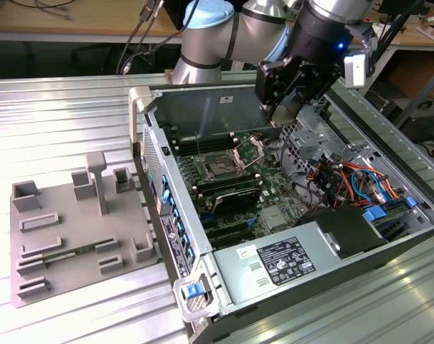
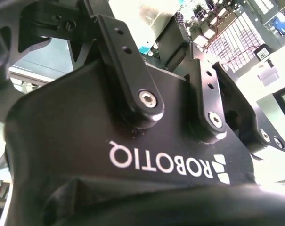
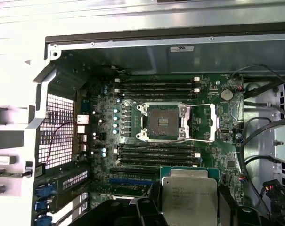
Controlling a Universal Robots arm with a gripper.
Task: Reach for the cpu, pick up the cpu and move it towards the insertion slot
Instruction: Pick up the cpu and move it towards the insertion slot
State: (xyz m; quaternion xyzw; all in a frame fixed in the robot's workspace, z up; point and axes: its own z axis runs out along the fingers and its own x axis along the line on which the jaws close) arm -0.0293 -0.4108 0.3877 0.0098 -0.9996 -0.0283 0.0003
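The cpu, a small flat square with a silvery top, sits between two dark fingers in the first wrist view, with my gripper shut on it. Past it on the green board lies the insertion slot, a dark square in a silver frame with its hinged bracket swung open. In the exterior view my gripper hangs above the open computer case, up and to the exterior view's right of the insertion slot. The cpu is well apart from the slot.
Long black memory slots run on both sides of the socket. A grey tray with plastic frames lies at the exterior view's left. The power supply, coloured cables and the case walls hem in the board.
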